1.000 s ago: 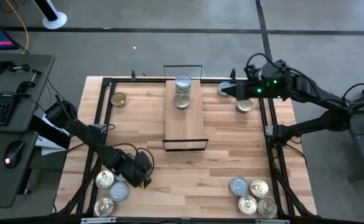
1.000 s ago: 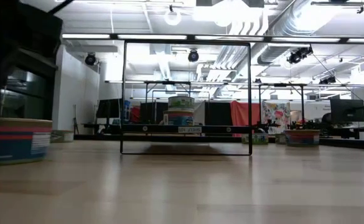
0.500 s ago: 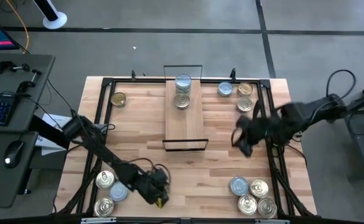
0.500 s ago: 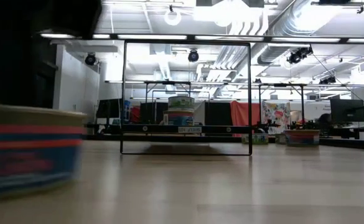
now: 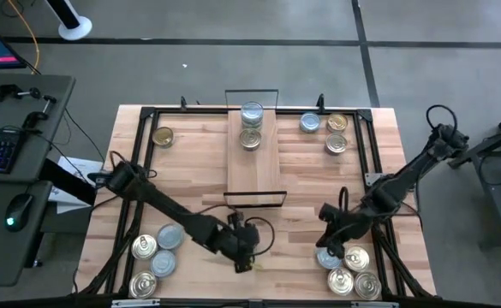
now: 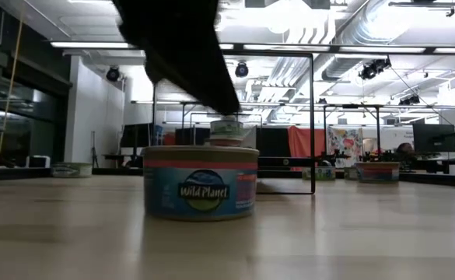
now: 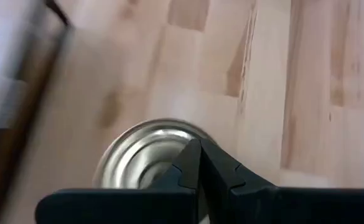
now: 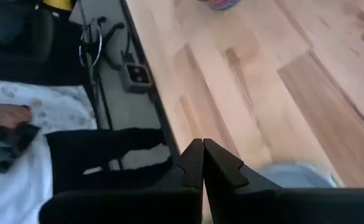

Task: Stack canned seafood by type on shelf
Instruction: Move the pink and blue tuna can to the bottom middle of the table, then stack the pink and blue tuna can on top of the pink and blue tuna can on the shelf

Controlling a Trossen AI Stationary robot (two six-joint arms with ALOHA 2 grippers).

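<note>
The middle of the butcher-block tabletop (image 5: 306, 184) is lying open between the shelf (image 5: 253, 162) and the near edge, while tins are crowding both near corners. The shelf is sitting at the far middle with its wire frames at the far and near ends; a silver-blue tin (image 5: 252, 113) and a gold tin (image 5: 250, 139) are resting on its far half, the near half bare. The left gripper (image 5: 243, 246) is hanging low just in front of the shelf's near frame, over a silver-topped tin (image 7: 145, 151) whose label is reading "Wild Planet" (image 6: 201, 193); its fingers are pressed together, apparently above the lid rather than around it, though the wrist picture is blurred. Four tins (image 5: 156, 252) are clustering at the near left corner. The right gripper (image 5: 334, 246) is reaching down at the near right cluster (image 5: 353, 275), its fingers closed, beside a blue-topped tin (image 5: 325, 259). A lone gold tin (image 5: 163, 135) is sitting far left, and three more (image 5: 329, 130) far right.
</note>
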